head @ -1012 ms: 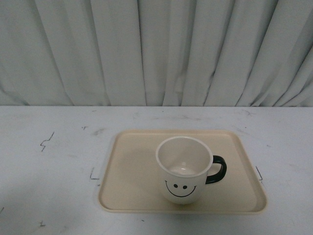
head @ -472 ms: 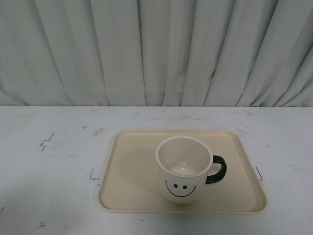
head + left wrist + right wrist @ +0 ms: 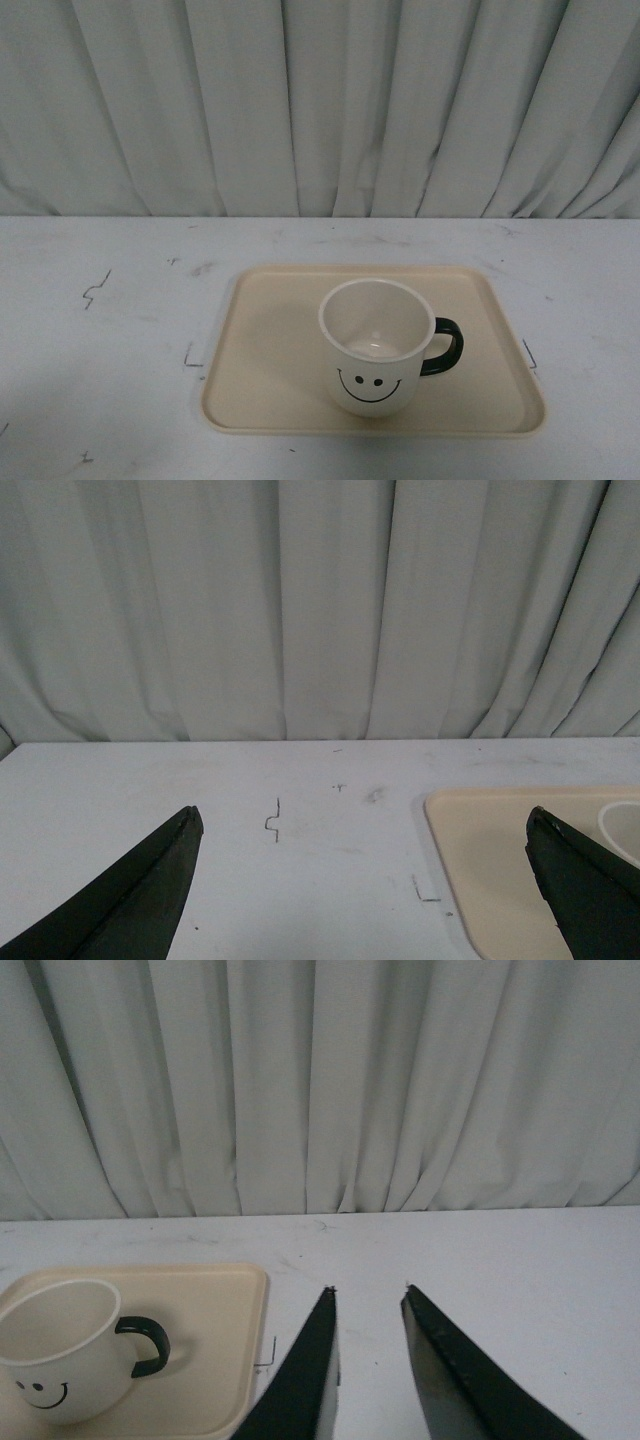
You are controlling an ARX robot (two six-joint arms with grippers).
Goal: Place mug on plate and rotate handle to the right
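the mug [image 3: 375, 345] stands upright on the plate [image 3: 270, 390], handle [image 3: 443, 346] pointing right, left of the nearer right pincer [image 3: 368, 1305], narrowly spread and empty; the left pincer [image 3: 360, 825] is spread wide.

Front view looks down from the body across the table [image 3: 100, 330] toward the curtain [image 3: 320, 100]; both wrist views sit low, facing that curtain, left sharing the plate's left part and a bit of the mug's rim, right sharing plate [image 3: 220, 1340] and mug [image 3: 65, 1345].
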